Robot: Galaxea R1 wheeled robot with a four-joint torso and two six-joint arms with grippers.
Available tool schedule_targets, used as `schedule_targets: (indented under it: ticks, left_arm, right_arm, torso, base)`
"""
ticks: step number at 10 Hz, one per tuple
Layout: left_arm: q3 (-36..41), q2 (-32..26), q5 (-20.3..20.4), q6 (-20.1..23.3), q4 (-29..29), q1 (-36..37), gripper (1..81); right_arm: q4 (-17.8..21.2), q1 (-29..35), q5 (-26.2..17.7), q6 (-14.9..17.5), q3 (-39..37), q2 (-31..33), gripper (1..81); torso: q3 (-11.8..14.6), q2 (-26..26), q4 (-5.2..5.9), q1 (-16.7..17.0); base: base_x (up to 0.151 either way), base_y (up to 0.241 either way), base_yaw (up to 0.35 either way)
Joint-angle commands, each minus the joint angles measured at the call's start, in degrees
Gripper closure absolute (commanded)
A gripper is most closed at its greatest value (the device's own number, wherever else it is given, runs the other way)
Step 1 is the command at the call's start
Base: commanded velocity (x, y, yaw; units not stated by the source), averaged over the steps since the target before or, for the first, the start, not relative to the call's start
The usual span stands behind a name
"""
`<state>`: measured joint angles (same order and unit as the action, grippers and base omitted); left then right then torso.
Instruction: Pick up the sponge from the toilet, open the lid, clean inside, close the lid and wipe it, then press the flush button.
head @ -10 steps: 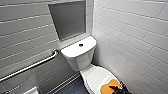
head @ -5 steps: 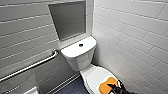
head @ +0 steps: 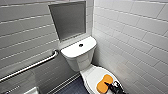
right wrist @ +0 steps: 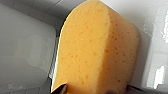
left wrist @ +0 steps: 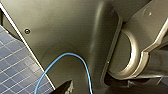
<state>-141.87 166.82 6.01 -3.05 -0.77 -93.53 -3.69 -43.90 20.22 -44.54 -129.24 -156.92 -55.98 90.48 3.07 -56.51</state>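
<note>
Sponge: one orange foam sponge (head: 103, 84), a waisted oval with rounded ends and a finely pitted, porous face.
Where: it lies flat on the shut, smooth white oval lid (head: 93, 74) of the one white ceramic toilet (head: 79, 60).
Pincer: the black right gripper (head: 108, 84) is at the sponge's right side. Its opening and hold cannot be told.
Button: one small dark round flush button (head: 80, 45), in the middle of the tank top.
</note>
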Motion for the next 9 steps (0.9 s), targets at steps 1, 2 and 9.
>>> schedule_targets:
  ticks: [1,2,9]
  left_arm:
    - [0.46,-0.26,-4.69,0.15,0.5,-1.62,1.0]
    - [0.46,-0.16,-4.69,0.15,0.42,-1.62,1.0]
    - [6.17,-2.45,-4.16,0.24,-0.11,1.28,1.0]
  right_arm:
    - [-0.34,1.13,-9.77,-0.46,0.31,1.75,1.0]
    - [-0.44,1.21,-9.68,-0.46,1.53,2.71,1.0]
    - [-1.58,1.32,-7.3,-0.63,38.02,31.11,81.1]
  torso:
    - [0.0,0.0,0.0,0.0]
    - [0.0,0.0,0.0,0.0]
    - [-0.02,0.0,0.0,0.0]
  base:
    - [0.0,0.0,0.0]
    - [0.0,0.0,0.0]
    - [0.0,0.0,0.0]
